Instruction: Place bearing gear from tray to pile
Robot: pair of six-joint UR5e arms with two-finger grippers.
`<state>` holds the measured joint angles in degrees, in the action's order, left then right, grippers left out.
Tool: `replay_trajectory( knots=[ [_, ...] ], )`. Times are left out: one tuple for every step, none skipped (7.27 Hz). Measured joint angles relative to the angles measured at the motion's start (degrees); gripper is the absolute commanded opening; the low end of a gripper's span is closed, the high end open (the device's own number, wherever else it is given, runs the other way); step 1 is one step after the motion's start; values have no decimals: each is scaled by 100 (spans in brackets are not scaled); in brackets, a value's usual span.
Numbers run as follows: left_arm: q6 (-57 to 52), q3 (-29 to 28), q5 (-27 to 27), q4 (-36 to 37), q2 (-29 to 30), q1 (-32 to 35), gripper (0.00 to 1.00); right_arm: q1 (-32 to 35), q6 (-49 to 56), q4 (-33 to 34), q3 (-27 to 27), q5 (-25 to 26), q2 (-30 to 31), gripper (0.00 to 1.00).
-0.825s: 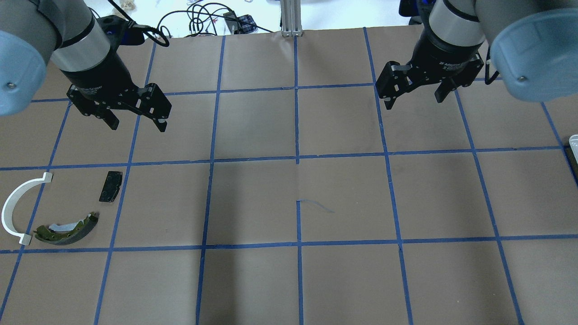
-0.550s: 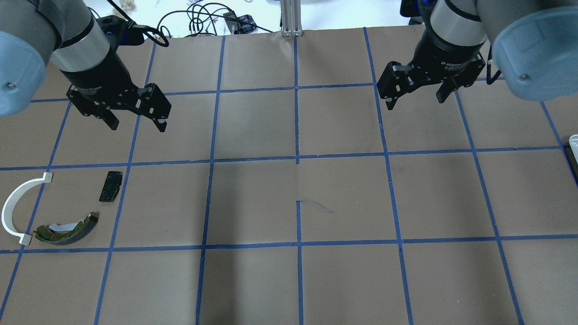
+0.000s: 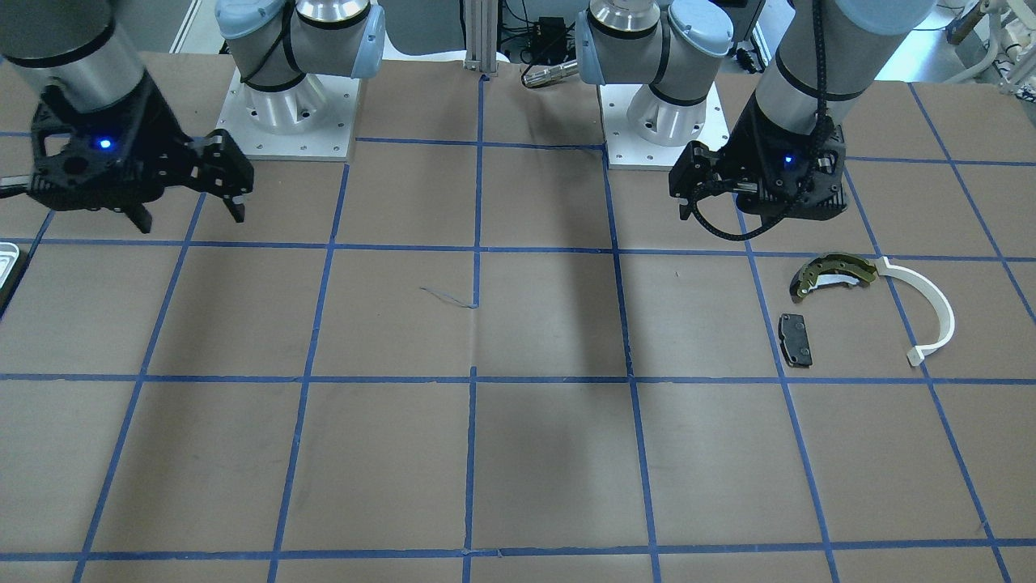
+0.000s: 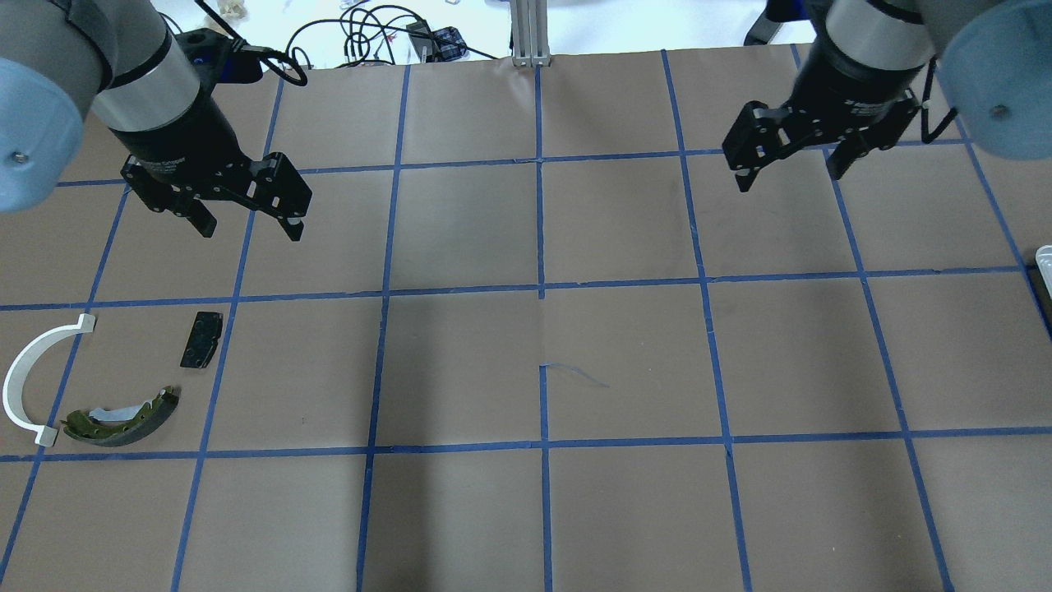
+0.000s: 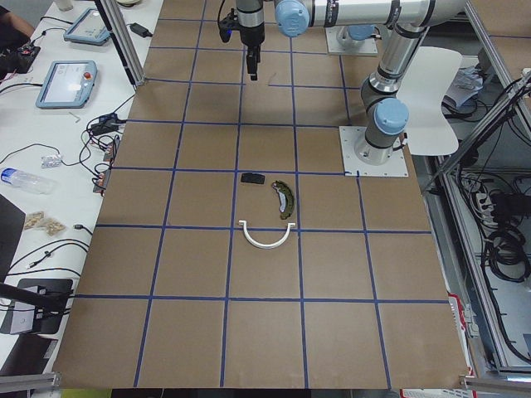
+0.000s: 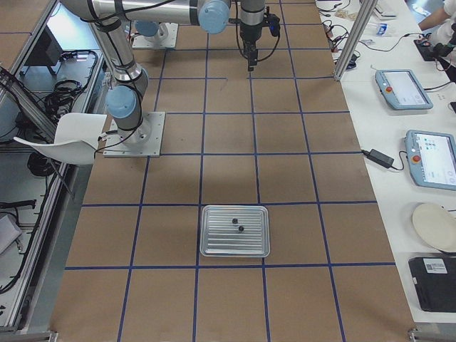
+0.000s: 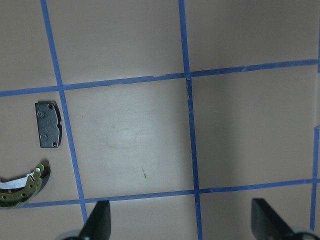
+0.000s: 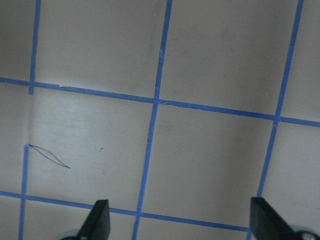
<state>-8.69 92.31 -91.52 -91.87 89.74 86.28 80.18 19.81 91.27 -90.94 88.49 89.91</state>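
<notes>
Gridded table, tray at right edge

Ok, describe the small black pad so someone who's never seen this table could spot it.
On the brown, blue-gridded table, look to the robot's left side, where three loose parts lie near the left end effector. The black pad is the small flat rectangle, while the white arc and olive brake shoe are both curved.

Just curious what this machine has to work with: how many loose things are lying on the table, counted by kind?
Tray: 1
Small dark pieces in the tray: 2
White arc: 1
Olive-yellow curved shoe: 1
Black pad: 1
Total: 6
</notes>
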Motion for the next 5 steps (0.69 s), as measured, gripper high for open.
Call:
replay_trajectory(
  knots=[
    [-1, -1, 1, 2, 1, -4, 100, -644, 877, -23, -5, 39, -119, 100],
    [-1, -1, 2, 2, 3, -3, 100, -1302, 1902, 13, -4, 119, -350, 100],
    [-1, 0, 0, 0, 3, -2, 100, -1891, 2902, 143, -7, 204, -564, 100],
    [-1, 1, -4, -1, 1, -2, 100, -2422, 3690, 481, -14, 261, -834, 100],
    [-1, 0, -5, 0, 2, -2, 100, -2928, 4158, 1033, -17, 309, -1251, 100]
  ],
)
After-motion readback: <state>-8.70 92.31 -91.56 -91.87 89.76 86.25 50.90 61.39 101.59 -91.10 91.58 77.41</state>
